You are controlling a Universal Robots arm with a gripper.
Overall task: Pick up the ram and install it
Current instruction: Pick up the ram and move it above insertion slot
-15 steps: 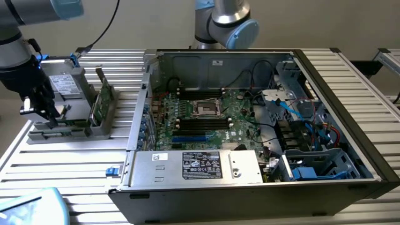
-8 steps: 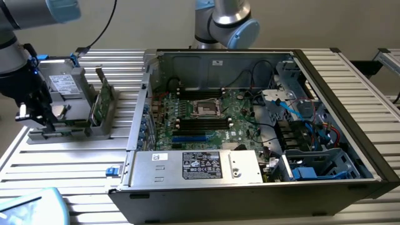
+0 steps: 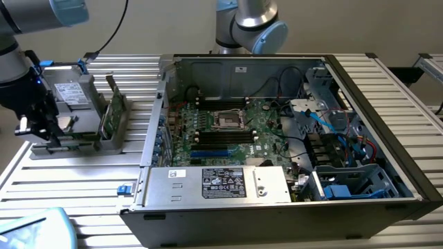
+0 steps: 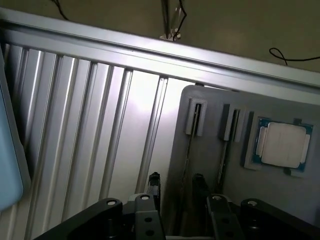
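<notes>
End effector (image 4: pixel 176 186) released, straddling ram (image 4: pixel 188 157) in holder (image 4: pixel 280 200), off-centre. Risk: uneven closure tilts ram against neighbouring stick (image 4: pixel 225 157).

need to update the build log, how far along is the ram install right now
Done: nothing that shows. The black motherboard slots in the open case look empty. In hand: the open jaws stand either side of the ram, which sits edge-up in its slot in the grey holder, not yet gripped or lifted. Left: the whole pick-up and the install.
</notes>
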